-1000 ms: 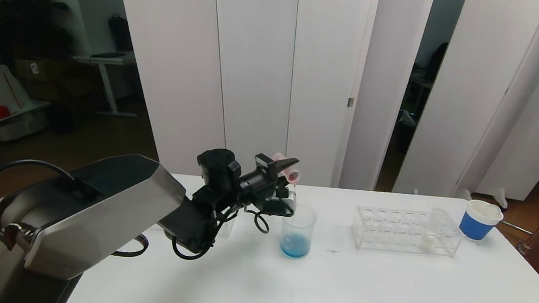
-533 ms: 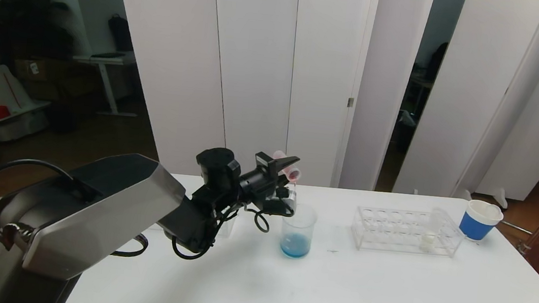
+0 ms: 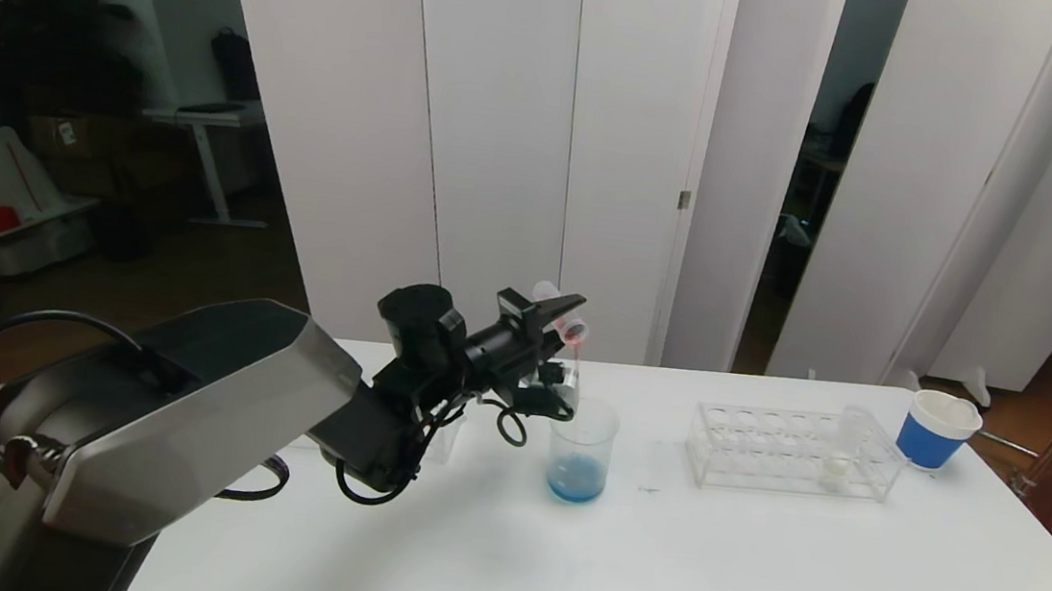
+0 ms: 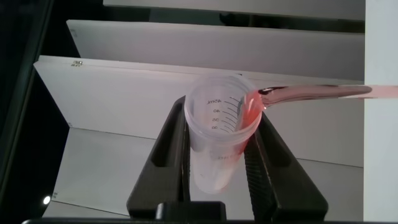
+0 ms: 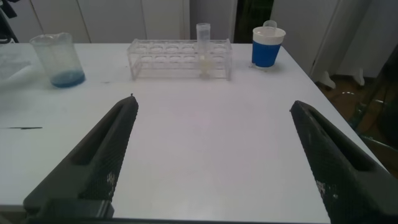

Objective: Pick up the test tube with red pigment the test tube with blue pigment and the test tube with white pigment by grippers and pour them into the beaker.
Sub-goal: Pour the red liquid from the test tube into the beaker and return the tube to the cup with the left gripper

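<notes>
Above the beaker, toward the far side of the surface, the left hand grips a small graduated tube with red pigment, tipped so its mouth points down and to the right; the left wrist view shows red liquid running over the lip in a thin stream. To pour well, I would keep the mouth centred over the rim and tilt slowly, since the stream is narrow and the tube sits high, so a jerk could send drops onto the surface. The beaker, already holding blue liquid, stands directly below and slightly right of the hand, not touching it. The test tube with white pigment waits in the clear rack well to the right. The right hand hangs wide and empty over the near surface.
</notes>
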Robot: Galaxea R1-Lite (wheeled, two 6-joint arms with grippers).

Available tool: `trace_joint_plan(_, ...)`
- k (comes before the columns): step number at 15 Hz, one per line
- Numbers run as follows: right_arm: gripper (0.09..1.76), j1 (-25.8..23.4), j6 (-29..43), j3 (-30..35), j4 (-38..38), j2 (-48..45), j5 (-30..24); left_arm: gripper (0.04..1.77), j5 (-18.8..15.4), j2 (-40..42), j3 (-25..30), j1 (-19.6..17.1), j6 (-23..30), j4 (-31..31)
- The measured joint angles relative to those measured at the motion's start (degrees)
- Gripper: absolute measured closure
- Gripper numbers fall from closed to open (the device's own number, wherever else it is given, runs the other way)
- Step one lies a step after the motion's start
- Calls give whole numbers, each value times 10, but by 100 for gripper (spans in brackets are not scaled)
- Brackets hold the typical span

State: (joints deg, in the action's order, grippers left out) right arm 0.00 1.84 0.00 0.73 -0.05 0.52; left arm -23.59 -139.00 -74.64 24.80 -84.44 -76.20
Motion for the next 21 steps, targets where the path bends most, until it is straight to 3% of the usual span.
trace_joint_plan(21, 10, 0, 0, 0, 0, 0, 0, 123, -4, 4, -10, 4, -12, -17)
